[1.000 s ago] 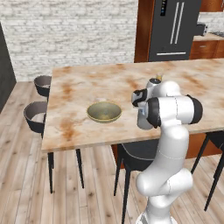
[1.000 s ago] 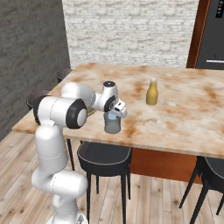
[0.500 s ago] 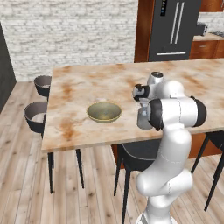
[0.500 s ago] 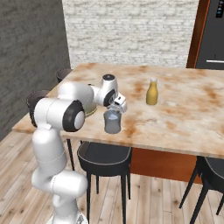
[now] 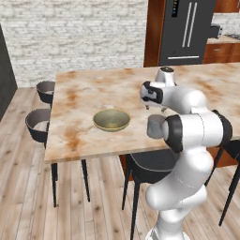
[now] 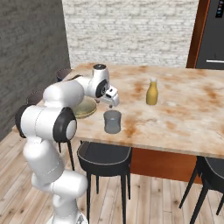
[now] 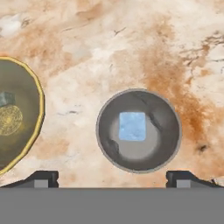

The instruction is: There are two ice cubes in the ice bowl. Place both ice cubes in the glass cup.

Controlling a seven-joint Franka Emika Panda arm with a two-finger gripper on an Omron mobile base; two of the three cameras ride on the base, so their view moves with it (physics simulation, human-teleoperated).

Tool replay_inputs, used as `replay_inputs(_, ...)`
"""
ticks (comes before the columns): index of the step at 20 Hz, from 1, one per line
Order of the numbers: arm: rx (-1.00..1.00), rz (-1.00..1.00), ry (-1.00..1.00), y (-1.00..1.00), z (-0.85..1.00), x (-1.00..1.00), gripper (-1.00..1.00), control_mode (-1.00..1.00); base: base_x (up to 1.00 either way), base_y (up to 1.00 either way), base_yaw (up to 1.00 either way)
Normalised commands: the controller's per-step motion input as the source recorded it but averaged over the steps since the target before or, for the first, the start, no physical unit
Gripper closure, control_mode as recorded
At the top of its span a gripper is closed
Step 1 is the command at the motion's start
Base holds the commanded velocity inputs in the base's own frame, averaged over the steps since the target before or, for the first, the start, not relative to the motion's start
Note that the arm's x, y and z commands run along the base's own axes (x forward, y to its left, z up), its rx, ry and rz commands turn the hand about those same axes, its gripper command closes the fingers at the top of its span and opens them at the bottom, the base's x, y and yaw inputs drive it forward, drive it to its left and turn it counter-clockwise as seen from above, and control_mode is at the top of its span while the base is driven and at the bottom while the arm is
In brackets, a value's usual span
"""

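While the claw hangs above the cup: its two dark tips stand wide apart, nothing between them
Claw point(image 7: 112, 177): over the glass cup point(image 7: 138, 130), clear of its rim
Ice cube point(image 7: 132, 126): pale blue, lying on the cup's bottom
Second ice cube point(image 7: 5, 99): greyish, in the ice bowl point(image 7: 34, 83)
Bowl and cup: near each other on the marbled desk point(image 7: 131, 48), apart
Yellow bottle point(image 6: 152, 92): upright, farther along the desk

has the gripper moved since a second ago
Yes. In the right base view the gripper has risen clear of the glass cup, jaws now open.
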Motion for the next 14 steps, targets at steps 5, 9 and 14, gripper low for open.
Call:
replay_inputs(5, 0.01, 0.07, 0.0, 1.0, 0.0, -0.39, -1.0, -1.0, 0.0, 0.0, 0.0)
replay_inputs(9, 0.0, 0.01, -0.03, 1.0, 0.0, 0.03, -1.0, -1.0, 0.0, 0.0, 0.0)
replay_inputs(14, 0.0, 0.0, -0.02, 0.78, -0.04, 0.36, -1.0, -1.0, 0.0, 0.0, 0.0)
